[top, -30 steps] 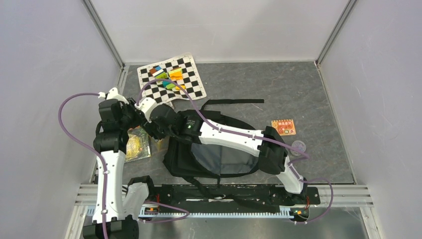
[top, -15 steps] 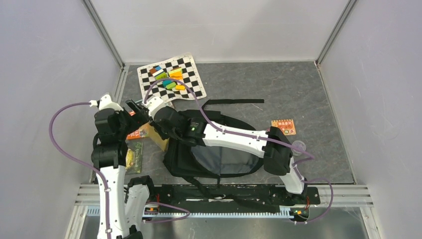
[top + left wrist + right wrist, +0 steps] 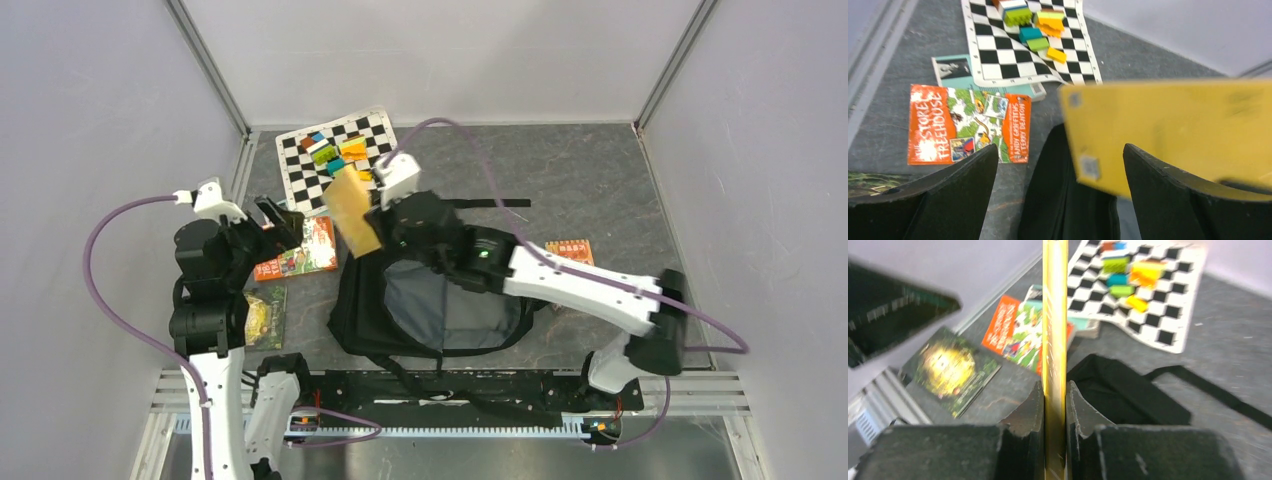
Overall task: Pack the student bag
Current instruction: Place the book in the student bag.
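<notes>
We see the bag [image 3: 440, 310] lying open on the grey table [image 3: 600, 180], close to the table's front edge and just ahead of the arm bases. Its grey lining faces up and a strap [image 3: 470, 204] trails off its far side. Above the bag's far-left corner the right gripper [image 3: 380, 212] is clenched on a thin yellow book [image 3: 352, 213], held on edge between both fingers [image 3: 1030, 410], clear of the table. Left of the bag, the left gripper [image 3: 272, 222] hangs released, its jaws spread wide and holding nothing. Its wrist view shows the yellow book blurred in front of it. Just left of the bag lies an orange book [image 3: 300, 250], with a green book [image 3: 262, 310] nearer the front edge. Beyond the bag's far-left corner we find a chequered mat [image 3: 343, 165] with coloured blocks [image 3: 335, 152] on it, its near edge overlapping a teal book [image 3: 955, 67]. An orange card [image 3: 575, 247] lies right of the bag.
</notes>
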Available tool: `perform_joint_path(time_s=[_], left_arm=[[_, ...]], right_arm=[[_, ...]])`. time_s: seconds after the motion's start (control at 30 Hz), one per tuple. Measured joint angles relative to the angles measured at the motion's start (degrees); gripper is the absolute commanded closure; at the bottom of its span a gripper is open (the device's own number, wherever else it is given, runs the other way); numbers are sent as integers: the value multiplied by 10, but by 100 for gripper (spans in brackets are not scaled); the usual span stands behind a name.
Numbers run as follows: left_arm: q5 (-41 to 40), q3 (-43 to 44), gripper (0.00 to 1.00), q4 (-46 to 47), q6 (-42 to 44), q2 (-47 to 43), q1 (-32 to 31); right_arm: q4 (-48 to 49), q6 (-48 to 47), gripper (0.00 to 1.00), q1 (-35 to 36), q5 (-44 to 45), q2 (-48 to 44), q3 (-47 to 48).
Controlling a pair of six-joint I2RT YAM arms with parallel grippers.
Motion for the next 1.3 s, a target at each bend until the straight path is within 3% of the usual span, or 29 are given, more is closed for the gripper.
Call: perform_joint_path(time_s=[0.23,0.43,0.83,1.1,1.13,1.23,1.3], left_arm=[[56,-73,0,-11,-3,3,-44],[91,-168,0,2,-26,5,-148],[117,-272,4,143,-115,91,-333],[106,-296,33,202,-156,147,-348],[105,-299,40,206,-160,151,-349],[104,-306,77,221,-178,165,-349],[103,-307,92,228,-189,171,-350]], right_arm=[[9,-18,100,-92,65,-174,-113],[-71,-28,100,-169,95,-288,-202],[-206,87,100,-189,-10,-466,-357],[-236,179,100,-189,-62,-554,-431],[-236,188,100,-189,-67,-560,-437],[-235,220,100,-189,-75,-573,-459],[-235,243,100,-189,-79,-582,-480]])
